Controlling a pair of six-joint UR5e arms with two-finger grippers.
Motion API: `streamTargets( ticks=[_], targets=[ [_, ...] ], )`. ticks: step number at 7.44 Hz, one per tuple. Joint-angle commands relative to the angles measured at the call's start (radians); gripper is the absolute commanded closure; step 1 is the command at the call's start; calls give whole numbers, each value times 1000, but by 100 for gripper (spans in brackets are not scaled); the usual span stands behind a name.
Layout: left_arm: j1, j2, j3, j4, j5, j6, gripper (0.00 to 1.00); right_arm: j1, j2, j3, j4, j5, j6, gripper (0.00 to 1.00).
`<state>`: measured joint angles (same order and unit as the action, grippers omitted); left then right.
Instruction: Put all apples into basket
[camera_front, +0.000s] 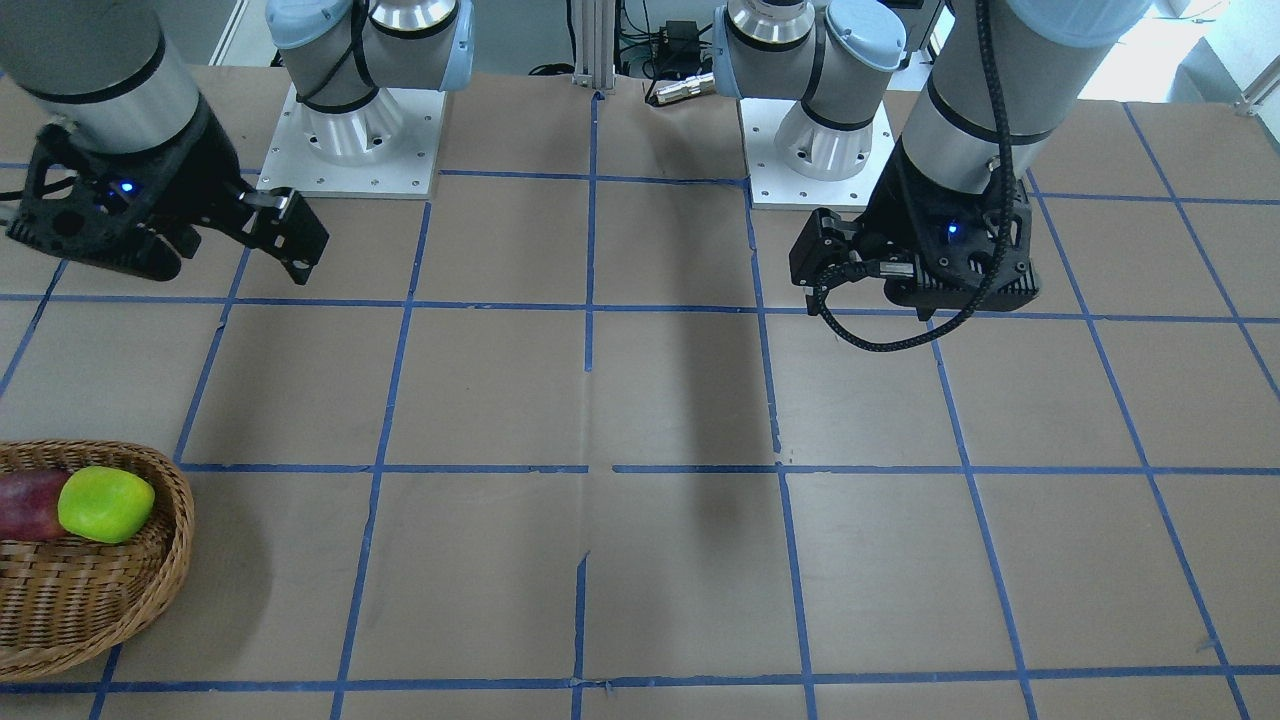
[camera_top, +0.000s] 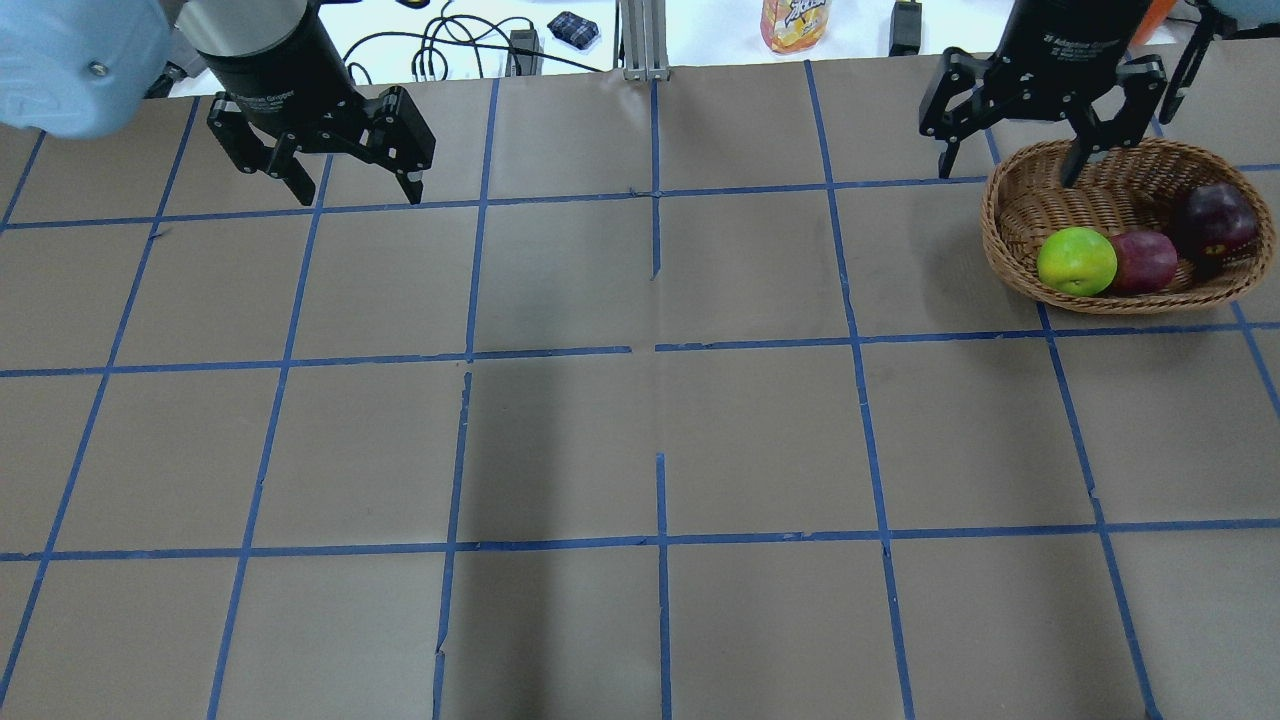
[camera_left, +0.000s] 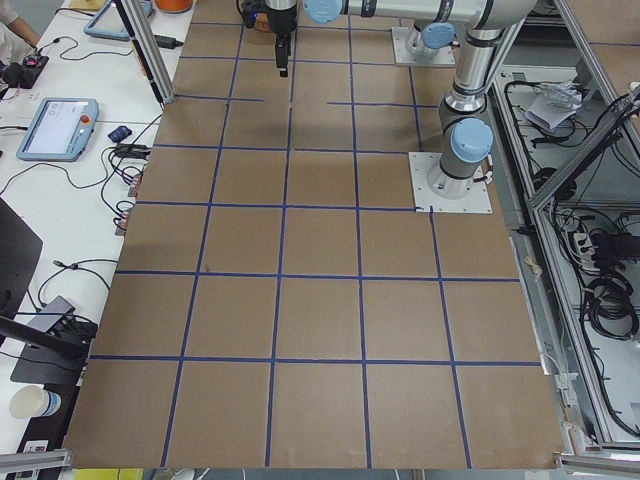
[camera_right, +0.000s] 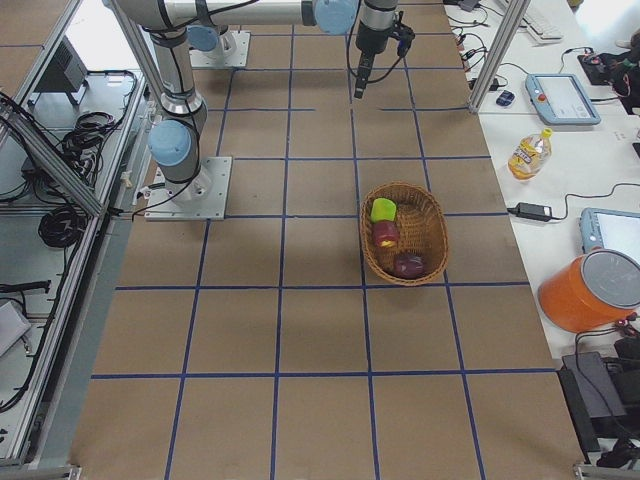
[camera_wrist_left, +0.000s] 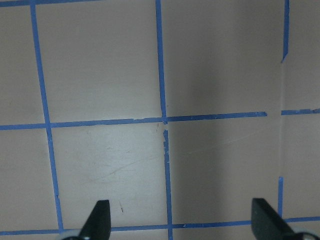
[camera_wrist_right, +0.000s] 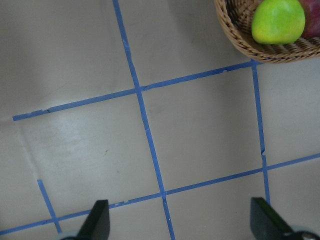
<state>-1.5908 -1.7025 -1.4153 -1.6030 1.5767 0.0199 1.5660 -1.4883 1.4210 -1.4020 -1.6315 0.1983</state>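
Overhead exterior view: a woven basket (camera_top: 1050, 195) sits at the table's (camera_top: 640, 430) right side, and all three apples lie in it; the green apple (camera_top: 1076, 261) touches the red apple (camera_top: 1146, 261), with the dark apple (camera_top: 1214, 222) just beside them, all cupped by the shallow wall so none can roll out; the job looks finished; the right claw (camera_top: 1008, 172) hangs high, apart from the basket on the robot's side, jaws spread wide and holding nothing; the left claw (camera_top: 358, 195) hangs well apart over bare brown paper, equally wide and empty, likely because nothing remains to grasp.
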Motion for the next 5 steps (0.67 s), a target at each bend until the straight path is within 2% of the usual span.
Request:
streamTargets(
  ticks=[1, 2, 3, 5],
  targets=[
    [0, 1, 1, 0, 0, 0, 0, 32, -78, 85, 6, 1, 6, 0],
    [0, 0, 1, 0, 0, 0, 0, 32, -116, 167, -26, 2, 6, 0],
    [0, 0, 1, 0, 0, 0, 0, 28, -154, 232, -110, 4, -10, 0],
    [0, 0, 1, 0, 0, 0, 0, 11, -156, 233, -118, -2, -101, 0]
  ],
)
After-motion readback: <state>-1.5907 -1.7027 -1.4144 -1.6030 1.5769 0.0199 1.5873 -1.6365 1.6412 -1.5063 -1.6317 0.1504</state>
